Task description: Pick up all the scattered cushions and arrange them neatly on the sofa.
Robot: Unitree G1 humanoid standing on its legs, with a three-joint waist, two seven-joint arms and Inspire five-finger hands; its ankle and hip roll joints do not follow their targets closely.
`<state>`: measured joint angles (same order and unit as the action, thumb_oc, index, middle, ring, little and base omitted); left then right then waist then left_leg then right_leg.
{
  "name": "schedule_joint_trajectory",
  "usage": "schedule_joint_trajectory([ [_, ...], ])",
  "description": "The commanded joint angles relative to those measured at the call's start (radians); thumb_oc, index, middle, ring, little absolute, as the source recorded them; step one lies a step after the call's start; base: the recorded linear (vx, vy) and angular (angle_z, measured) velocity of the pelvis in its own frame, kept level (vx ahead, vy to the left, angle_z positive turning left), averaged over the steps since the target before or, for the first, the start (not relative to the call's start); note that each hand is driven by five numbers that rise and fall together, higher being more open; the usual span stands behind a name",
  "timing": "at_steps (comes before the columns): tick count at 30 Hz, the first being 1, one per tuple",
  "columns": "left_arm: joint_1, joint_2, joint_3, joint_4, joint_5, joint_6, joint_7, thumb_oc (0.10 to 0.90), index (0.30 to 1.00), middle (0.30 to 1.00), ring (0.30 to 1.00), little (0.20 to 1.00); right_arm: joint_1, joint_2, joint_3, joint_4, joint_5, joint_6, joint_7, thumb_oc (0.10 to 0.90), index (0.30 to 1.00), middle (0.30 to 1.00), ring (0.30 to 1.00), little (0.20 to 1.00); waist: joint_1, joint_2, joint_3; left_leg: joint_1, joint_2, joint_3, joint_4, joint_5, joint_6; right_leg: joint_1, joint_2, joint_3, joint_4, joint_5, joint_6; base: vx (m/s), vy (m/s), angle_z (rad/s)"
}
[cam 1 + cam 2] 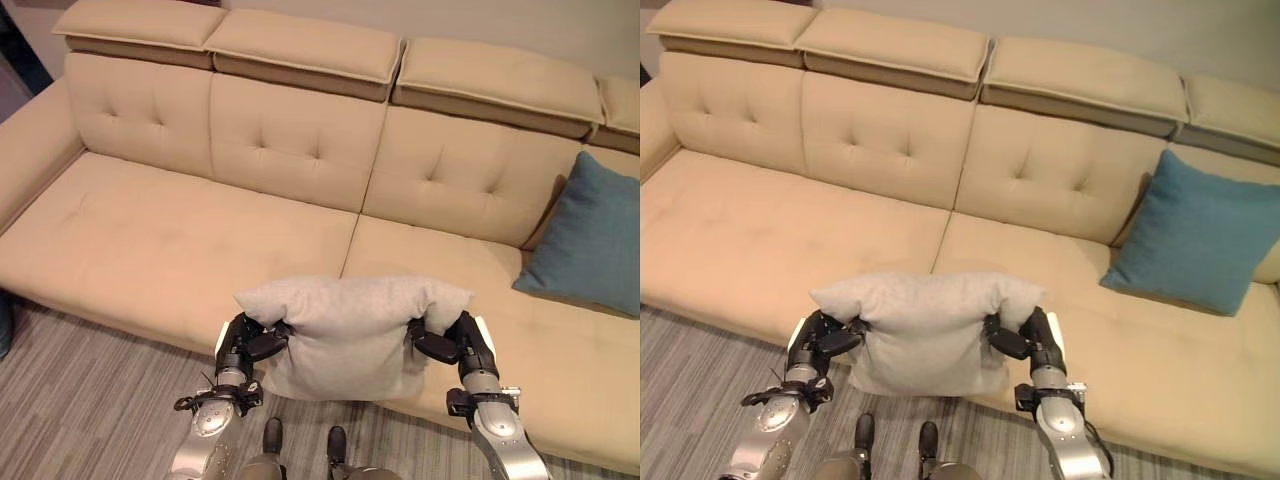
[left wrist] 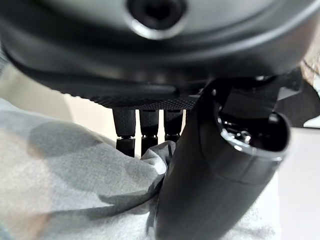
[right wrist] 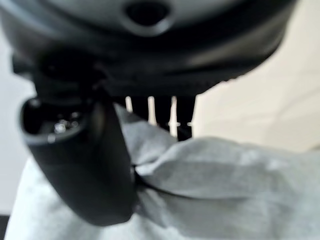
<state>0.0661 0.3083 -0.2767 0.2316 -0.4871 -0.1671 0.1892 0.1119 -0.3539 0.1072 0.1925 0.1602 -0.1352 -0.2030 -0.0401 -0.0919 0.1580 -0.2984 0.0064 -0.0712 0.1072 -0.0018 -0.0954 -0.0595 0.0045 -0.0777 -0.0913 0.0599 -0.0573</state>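
A light grey cushion (image 1: 345, 335) hangs in the air in front of the sofa's front edge, held by both sides. My left hand (image 1: 248, 345) pinches its left edge, thumb pressed into the cloth (image 2: 90, 185). On the opposite edge my right hand (image 1: 455, 343) does the same, its thumb (image 3: 85, 165) dug into the fabric. A teal cushion (image 1: 585, 240) leans against the backrest at the right end of the beige sofa (image 1: 180, 240).
The sofa's left and middle seats lie bare, with tufted backrests and padded headrests (image 1: 300, 45) above. Grey striped carpet (image 1: 90, 400) runs along the sofa's front.
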Motion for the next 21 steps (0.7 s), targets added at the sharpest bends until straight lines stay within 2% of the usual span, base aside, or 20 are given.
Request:
schedule_joint_trajectory([
  [1,-0.089,0.008,-0.009,-0.139,0.032,-0.121,-0.060,0.400,0.300,0.300,0.300,0.300,-0.075,0.009,-0.013,-0.130,0.010,-0.128,0.000,0.400,0.300,0.300,0.300,0.300,0.027,0.004,-0.070,0.038,-0.001,0.023,-0.023,0.006,0.034,0.073,-0.015,0.030,0.095,-0.152,0.140,0.21,0.144,-0.29],
  [7,-0.076,0.034,0.003,-0.138,0.033,-0.118,-0.061,0.400,0.300,0.300,0.300,0.300,-0.099,0.036,0.021,-0.130,0.003,-0.123,0.014,0.400,0.300,0.300,0.300,0.300,0.045,-0.005,-0.098,0.107,-0.012,0.063,-0.046,-0.015,0.064,0.073,-0.058,0.066,0.139,-0.153,0.168,0.19,0.157,-0.46],
  [9,-0.071,0.038,0.013,-0.138,0.028,-0.118,-0.062,0.400,0.300,0.300,0.300,0.300,-0.113,0.046,0.030,-0.131,-0.002,-0.120,0.020,0.400,0.300,0.300,0.300,0.300,0.054,0.000,-0.097,0.123,-0.016,0.085,-0.044,-0.030,0.081,0.054,-0.075,0.066,0.190,-0.149,0.187,0.11,0.169,-0.27],
  [13,-0.050,0.051,0.029,-0.143,0.030,-0.117,-0.065,0.400,0.300,0.300,0.300,0.300,-0.128,0.059,0.045,-0.135,-0.015,-0.118,0.037,0.400,0.300,0.300,0.300,0.300,0.055,0.017,-0.078,0.153,-0.012,0.112,-0.046,-0.046,0.110,-0.028,-0.098,0.060,0.346,-0.091,0.222,0.06,0.115,-0.37],
  [15,-0.048,0.050,0.032,-0.140,0.034,-0.120,-0.064,0.400,0.300,0.300,0.300,0.300,-0.125,0.066,0.051,-0.139,-0.023,-0.121,0.038,0.400,0.300,0.300,0.300,0.300,0.054,0.027,-0.072,0.172,-0.009,0.119,-0.056,-0.055,0.115,-0.065,-0.115,0.025,0.369,-0.078,0.227,0.04,0.059,-0.15],
  [20,-0.046,0.044,0.036,-0.137,0.031,-0.123,-0.060,0.400,0.300,0.300,0.300,0.300,-0.137,0.061,0.064,-0.132,-0.031,-0.120,0.038,0.400,0.300,0.300,0.300,0.300,0.056,0.032,-0.067,0.233,-0.003,0.151,-0.077,-0.086,0.108,-0.092,-0.155,-0.119,0.223,-0.060,0.217,0.10,-0.017,-0.30],
  [21,-0.048,0.044,0.036,-0.138,0.026,-0.125,-0.068,0.400,0.300,0.300,0.300,0.300,-0.134,0.061,0.062,-0.133,-0.027,-0.117,0.042,0.400,0.300,0.300,0.300,0.300,0.055,0.029,-0.068,0.233,-0.008,0.146,-0.071,-0.088,0.106,-0.080,-0.154,-0.128,0.202,-0.063,0.220,0.08,-0.045,-0.14],
])
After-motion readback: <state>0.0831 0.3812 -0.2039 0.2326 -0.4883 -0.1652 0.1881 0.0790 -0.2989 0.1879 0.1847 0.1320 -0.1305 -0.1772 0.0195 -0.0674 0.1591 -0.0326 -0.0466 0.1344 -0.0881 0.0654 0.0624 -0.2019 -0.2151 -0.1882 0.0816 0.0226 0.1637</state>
